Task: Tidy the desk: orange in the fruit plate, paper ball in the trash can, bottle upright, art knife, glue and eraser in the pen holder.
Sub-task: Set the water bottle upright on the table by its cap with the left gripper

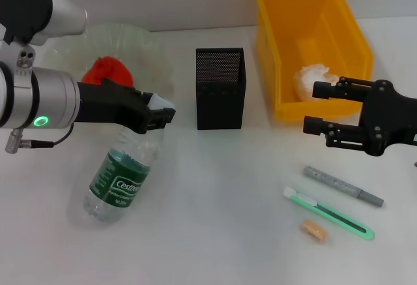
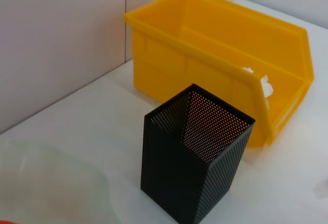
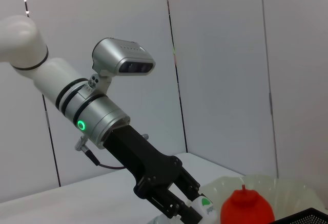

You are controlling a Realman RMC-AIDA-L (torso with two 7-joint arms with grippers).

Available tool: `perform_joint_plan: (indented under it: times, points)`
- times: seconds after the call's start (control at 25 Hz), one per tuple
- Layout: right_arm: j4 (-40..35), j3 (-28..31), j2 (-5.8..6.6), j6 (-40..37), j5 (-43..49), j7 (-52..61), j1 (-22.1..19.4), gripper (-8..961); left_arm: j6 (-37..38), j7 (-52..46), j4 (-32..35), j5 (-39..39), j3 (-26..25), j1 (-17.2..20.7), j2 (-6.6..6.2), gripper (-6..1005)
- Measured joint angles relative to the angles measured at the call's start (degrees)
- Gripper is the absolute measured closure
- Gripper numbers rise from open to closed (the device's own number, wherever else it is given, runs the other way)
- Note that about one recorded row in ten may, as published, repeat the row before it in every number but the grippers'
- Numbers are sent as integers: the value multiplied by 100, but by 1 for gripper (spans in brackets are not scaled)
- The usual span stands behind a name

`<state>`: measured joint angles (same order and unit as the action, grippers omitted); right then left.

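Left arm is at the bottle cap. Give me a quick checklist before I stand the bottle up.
1. Left gripper shut on the bottle at its cap: ok.
2. Bottle upright: not ok, tilted.
3. Pen holder apart from the bottle: ok.
4. Orange in fruit plate: ok.
5. Paper ball in trash can: ok.
6. Right gripper open beside the trash can, away from the bottle: ok.

The green-labelled bottle [image 1: 120, 179] lay tilted beside the black pen holder [image 1: 220, 89]; the orange [image 1: 107, 71] sat in the fruit plate [image 1: 150, 47]; knife [image 1: 329, 212], glue [image 1: 343, 186] and eraser [image 1: 313, 231] lay right of the holder.
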<state>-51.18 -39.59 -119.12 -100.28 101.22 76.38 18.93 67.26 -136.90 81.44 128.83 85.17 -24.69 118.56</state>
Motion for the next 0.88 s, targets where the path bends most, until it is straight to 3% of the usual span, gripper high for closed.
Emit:
perform_joint_plan:
  times: [0.88]
  points:
    - [3,-5,-7,0,38,0,6,255,-210,23,184,-24,-18,125,0,560]
